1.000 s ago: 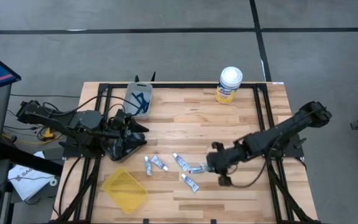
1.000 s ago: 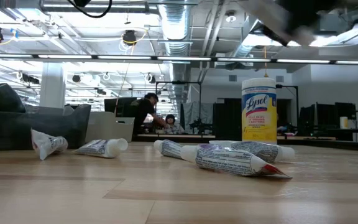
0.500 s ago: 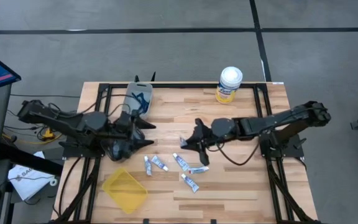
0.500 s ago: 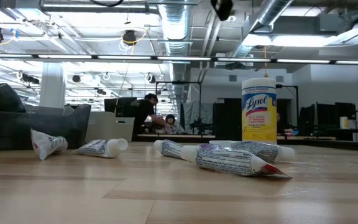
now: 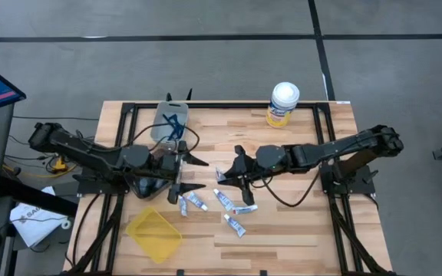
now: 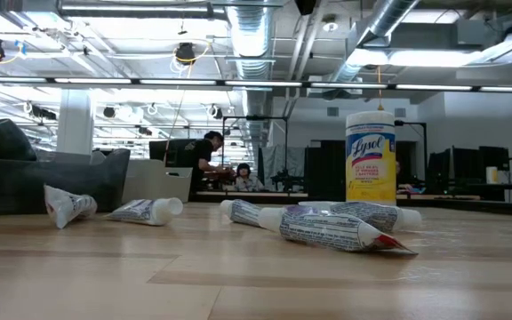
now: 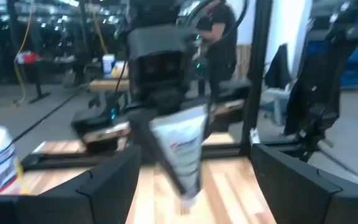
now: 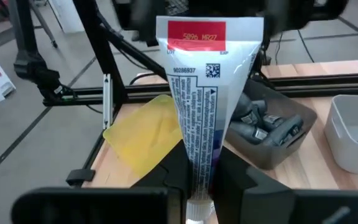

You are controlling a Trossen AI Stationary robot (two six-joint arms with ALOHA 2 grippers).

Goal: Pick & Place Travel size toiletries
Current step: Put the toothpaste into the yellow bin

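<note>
My right gripper [image 5: 229, 175] is over the table's middle, shut on a white tube [image 8: 201, 106] with a red mark at its flat end. My left gripper [image 5: 199, 175] is open and empty. It faces the right gripper from the left, and the tube [image 7: 184, 149] is just in front of its fingers, apart from them. Several more white tubes [image 5: 222, 199] lie flat on the wood nearer the front and show in the low view [image 6: 327, 229]. A clear bin [image 5: 171, 123] holds dark-blue razors. A dark grey tray [image 8: 272, 134] holds grey oval pieces. My right gripper pinches the tube's narrow cap end [image 8: 199, 186] between its two fingers [image 8: 232, 180]. The fingers come level from the table's right and lie along the tube. The tube is lifted clear of the table and sticks out beyond the fingertips, its flat crimped end [image 8: 209, 34] toward the left gripper.
A yellow tray [image 5: 156, 232] lies at the front left. A yellow canister with a white lid [image 5: 284, 105] stands at the far edge. Black frame rails [image 5: 328, 146] run along both sides of the table. People show in the room behind [image 6: 207, 160].
My right gripper has gone from the front right, beside the lying tubes, toward the table's left and far edge, to the middle. My left gripper has gone from over the dark grey tray toward the right, up to the right gripper. The lying tubes have stayed put.
</note>
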